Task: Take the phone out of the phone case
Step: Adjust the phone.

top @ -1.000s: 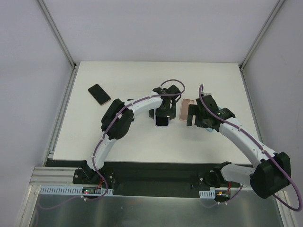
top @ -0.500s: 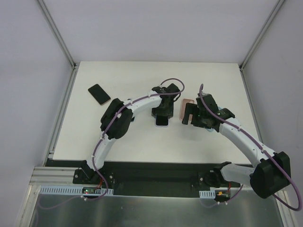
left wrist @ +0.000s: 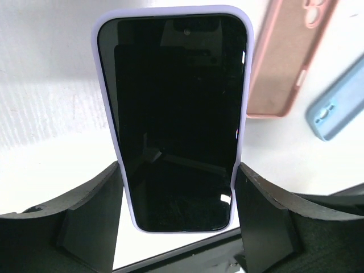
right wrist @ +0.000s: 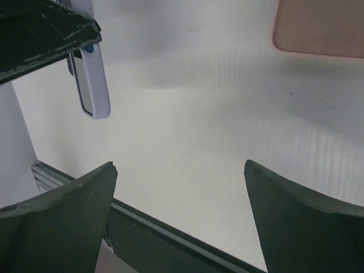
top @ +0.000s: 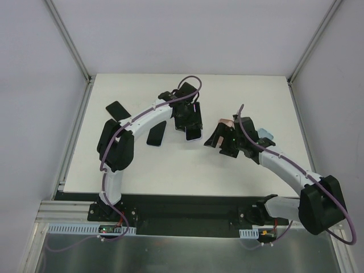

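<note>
Phone (left wrist: 173,114), screen dark and facing the left wrist camera, sits in its lilac case (left wrist: 136,12), and the case is pinched between the fingers (left wrist: 94,216) of the left gripper (left wrist: 179,187). The jaws press on the two long sides of the case near its lower end, one finger on each side, so most of its length sticks out past the fingertips. From above, the phone is over the middle of the table (top: 142,170), a little towards the far edge. In the right wrist view it shows edge-on and appears clear of the surface, with a shadow beneath it.

The right gripper (right wrist: 181,165) is to the right of the phone and apart from it. Its jaws are spread wide with only bare table between them, and nothing touches either finger.

A pink case (left wrist: 287,57) lies flat just to the right of the held phone, partly hidden by the right gripper in the overhead view. A blue case (left wrist: 338,108) lies beyond it, nearer the right edge. A black phone (top: 119,112) lies towards the far left corner. Another dark flat slab (top: 155,132), phone or case I cannot tell, lies left of the held phone, under the left arm.
</note>
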Motion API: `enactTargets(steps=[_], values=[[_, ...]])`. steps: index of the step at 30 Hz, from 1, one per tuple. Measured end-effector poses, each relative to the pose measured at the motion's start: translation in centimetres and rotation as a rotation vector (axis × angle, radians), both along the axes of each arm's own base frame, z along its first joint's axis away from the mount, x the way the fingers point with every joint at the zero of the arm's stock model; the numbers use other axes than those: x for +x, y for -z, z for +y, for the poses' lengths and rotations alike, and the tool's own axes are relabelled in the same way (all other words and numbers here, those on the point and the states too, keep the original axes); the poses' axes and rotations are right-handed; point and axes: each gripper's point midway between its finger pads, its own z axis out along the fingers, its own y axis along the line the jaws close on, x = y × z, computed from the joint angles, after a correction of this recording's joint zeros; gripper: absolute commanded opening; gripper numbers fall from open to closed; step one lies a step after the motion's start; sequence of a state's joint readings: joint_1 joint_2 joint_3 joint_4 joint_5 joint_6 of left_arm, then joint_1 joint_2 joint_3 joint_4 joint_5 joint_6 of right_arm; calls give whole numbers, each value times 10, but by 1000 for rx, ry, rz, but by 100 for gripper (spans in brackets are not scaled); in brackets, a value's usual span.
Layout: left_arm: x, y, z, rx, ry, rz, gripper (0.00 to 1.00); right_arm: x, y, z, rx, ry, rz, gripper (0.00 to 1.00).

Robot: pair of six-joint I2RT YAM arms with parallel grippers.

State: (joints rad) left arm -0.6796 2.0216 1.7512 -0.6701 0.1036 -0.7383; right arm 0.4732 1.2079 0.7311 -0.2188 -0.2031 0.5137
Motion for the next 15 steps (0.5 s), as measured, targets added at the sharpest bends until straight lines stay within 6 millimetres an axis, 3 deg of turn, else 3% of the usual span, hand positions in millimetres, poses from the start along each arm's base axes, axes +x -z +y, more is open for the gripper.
enactTargets(steps=[4, 11, 15], values=[[-3, -11, -9, -56, 12, 2, 36, 8, -6, 17, 43, -32, -8, 96], [-13, 1, -8, -64, 10, 52, 36, 21, -20, 56, 95, -111, -32, 99], [-18, 4, -2, -56, 5, 65, 36, 24, -20, 58, 103, -104, -31, 85]])
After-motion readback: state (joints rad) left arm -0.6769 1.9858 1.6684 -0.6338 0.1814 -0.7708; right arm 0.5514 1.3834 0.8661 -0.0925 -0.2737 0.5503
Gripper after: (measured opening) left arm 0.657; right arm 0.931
